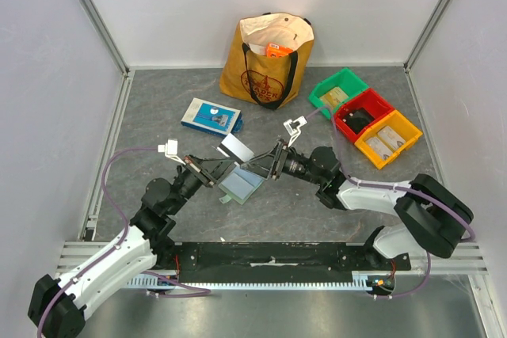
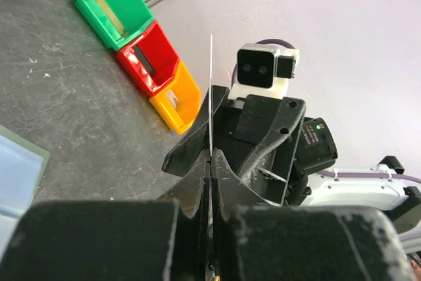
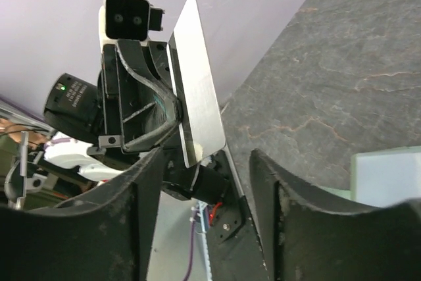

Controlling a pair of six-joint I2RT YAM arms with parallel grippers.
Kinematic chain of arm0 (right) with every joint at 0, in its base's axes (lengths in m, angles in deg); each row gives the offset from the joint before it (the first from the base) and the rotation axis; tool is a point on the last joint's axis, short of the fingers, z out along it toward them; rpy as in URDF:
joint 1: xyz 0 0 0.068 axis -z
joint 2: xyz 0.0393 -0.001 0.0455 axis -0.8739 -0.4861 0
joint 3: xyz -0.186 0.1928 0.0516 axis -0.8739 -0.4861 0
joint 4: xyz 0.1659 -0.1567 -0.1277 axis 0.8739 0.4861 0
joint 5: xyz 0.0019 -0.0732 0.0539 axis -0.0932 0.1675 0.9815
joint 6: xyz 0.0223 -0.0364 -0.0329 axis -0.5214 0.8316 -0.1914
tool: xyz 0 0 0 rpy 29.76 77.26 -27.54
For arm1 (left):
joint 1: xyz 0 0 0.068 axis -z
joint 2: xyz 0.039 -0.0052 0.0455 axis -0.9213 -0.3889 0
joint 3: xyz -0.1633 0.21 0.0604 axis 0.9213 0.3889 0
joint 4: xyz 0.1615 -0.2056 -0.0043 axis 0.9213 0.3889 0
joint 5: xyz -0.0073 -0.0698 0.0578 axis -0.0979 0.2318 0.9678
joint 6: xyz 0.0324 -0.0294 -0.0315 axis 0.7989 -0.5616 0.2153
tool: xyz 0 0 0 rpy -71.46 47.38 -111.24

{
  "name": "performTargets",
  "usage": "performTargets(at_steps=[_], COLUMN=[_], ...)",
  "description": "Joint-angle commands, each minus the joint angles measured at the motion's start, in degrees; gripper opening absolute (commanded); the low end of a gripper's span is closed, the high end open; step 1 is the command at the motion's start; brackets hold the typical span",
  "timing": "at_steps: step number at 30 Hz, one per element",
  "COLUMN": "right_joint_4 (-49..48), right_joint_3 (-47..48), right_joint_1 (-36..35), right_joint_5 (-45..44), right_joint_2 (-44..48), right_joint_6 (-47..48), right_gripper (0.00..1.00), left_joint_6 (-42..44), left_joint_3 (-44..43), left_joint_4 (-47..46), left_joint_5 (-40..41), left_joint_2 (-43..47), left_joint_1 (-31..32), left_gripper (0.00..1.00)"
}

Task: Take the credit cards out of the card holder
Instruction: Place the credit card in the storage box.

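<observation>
Hanging above the dark grey table (image 1: pixel 158 116), a thin silvery rectangular credit card (image 3: pixel 194 90) is gripped by one short end in the clenched left gripper (image 2: pixel 210 162). This is judged to hold it clear of the pale green fold-open card holder (image 1: pixel 240 184), which lies flat just below. The card's long axis is aligned with the left fingers (image 2: pixel 187 159) and aimed up toward the right gripper (image 1: pixel 268 162), whose fingers (image 3: pixel 148 202) are spread around the card's free end, about to close on it.
</observation>
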State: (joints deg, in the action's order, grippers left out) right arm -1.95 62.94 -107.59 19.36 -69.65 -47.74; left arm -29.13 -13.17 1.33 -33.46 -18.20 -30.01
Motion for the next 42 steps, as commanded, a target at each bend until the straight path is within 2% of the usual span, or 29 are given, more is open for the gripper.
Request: performTargets(at_steps=[1,4,9,11,16,20,24,29,36,42], right_joint_4=[-7.26,-7.00,-3.93,1.50,22.75,37.27,46.87,48.11,43.73,40.21], right_joint_3=[3.44,4.06,4.58,5.20,7.92,11.87,15.22,15.22,14.61,15.75], right_joint_1=[-0.26,-0.26,-0.26,-0.26,-0.69,-4.02,-10.44,-17.03,-26.00,-32.68], right_joint_5=[1.77,2.13,2.04,1.69,-4.89,-13.13,-27.37,-42.94,-56.92,-64.66], right_joint_2=[-0.99,-1.08,-0.20,1.37,7.26,9.29,8.51,7.80,6.93,2.80], right_joint_6=[-0.57,0.49,3.56,7.41,24.98,38.34,49.42,59.80,71.14,79.05], right_gripper=[0.55,0.40,0.00,0.00,0.00,0.00,0.00,0.00,0.00,0.00], left_joint_6=[-0.10,-0.36,-0.72,-0.80,-0.80,-1.68,-1.42,-0.10,-3.26,-4.76], left_joint_3=[-2.16,-1.37,-1.28,-2.16,-6.11,-11.98,-19.37,-25.54,-21.68,-19.74], left_joint_4=[-4.09,-3.92,-1.99,2.13,18.37,32.79,43.17,48.37,43.91,38.28], left_joint_5=[-2.20,-2.37,-2.64,-1.94,3.76,7.64,8.87,8.61,5.89,4.13], left_joint_2=[-0.31,-0.66,-0.49,0.48,4.34,5.05,1.81,-4.17,-6.55,-7.87], left_joint_1=[0.25,0.16,0.17,0.16,0.08,0.08,0.08,0.16,0.08,0.08], left_gripper=[0.02,0.02,0.03,0.17,0.72,0.87,0.92,0.93,0.91,0.86])
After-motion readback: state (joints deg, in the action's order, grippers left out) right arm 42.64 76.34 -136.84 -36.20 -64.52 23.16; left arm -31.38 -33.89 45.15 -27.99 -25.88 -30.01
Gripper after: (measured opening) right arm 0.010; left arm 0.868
